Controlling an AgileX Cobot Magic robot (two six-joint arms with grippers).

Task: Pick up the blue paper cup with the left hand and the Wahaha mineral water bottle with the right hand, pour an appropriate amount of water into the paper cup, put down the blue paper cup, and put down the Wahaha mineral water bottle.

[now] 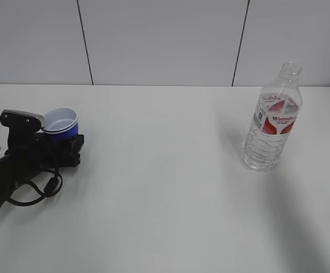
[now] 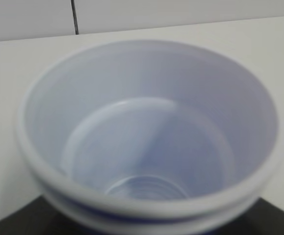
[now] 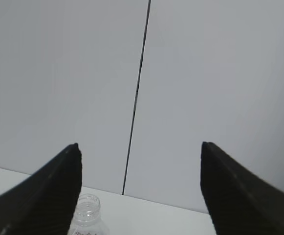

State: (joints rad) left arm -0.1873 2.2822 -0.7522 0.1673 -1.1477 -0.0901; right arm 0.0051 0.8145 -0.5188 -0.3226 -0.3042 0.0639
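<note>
Meanwhile, left hand fingers are sitting around the blue cup, grip unclear; right hand fingers are gaping above the bottle.

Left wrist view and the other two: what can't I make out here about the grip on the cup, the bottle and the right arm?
- Left gripper's jaws: exterior view, far one behind the blue paper cup; left wrist view, cup fills the frame. Contact unclear.
- Wahaha mineral water bottle: right wrist view's bottom edge cuts off all but its open neck.
- Right gripper: outside the exterior view.
</note>
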